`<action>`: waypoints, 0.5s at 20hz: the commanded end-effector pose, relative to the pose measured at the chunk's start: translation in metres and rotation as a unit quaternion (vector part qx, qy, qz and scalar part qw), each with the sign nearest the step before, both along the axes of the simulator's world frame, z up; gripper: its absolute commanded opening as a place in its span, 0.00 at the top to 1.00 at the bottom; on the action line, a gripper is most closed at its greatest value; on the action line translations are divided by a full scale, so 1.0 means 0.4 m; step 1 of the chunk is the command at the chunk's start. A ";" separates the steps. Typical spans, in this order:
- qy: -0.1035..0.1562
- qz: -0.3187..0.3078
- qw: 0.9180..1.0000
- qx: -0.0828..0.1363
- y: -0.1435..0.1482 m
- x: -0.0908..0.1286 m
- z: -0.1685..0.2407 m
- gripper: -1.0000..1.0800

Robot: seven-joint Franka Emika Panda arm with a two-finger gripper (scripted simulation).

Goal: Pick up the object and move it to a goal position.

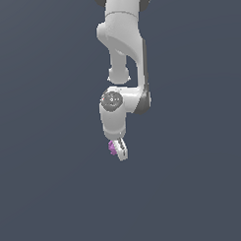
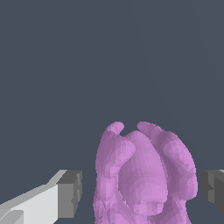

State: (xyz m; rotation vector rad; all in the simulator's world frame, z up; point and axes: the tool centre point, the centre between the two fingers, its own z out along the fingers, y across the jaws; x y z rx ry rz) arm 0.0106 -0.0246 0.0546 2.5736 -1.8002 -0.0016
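1. OK, on my ext. view the white arm (image 1: 124,48) hangs down from the top edge, wrist bent, w/ the gripper (image 1: 118,151) pointing down at the bottom of it.
2. Object (image 1: 112,147), the small purple lumpy blob, sits at the fingertips, on the ext. view's left side of the visible finger (image 1: 122,150).
3. Wrist cam: blob (image 2: 144,175) fills the space between 2 grey pads (image 2: 70,194), 1 pad on each side.
4. I see a thin gap between blob and each pad there, so jaws look wide open around it; firm contact I can't tell.
5. Backdrop is plain dark grey-blue in both views; I can't tell whether the blob is resting on a surface or lifted.
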 end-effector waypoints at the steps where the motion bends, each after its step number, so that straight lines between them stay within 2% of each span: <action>1: -0.001 0.000 1.000 0.000 0.000 0.001 -0.019 0.04; 4: -0.001 0.000 1.000 0.000 0.001 0.003 -0.024 0.04; 5: -0.001 0.000 1.000 0.000 0.001 0.003 -0.024 1.00; 10: -0.001 0.000 1.000 0.000 0.001 0.003 -0.024 1.00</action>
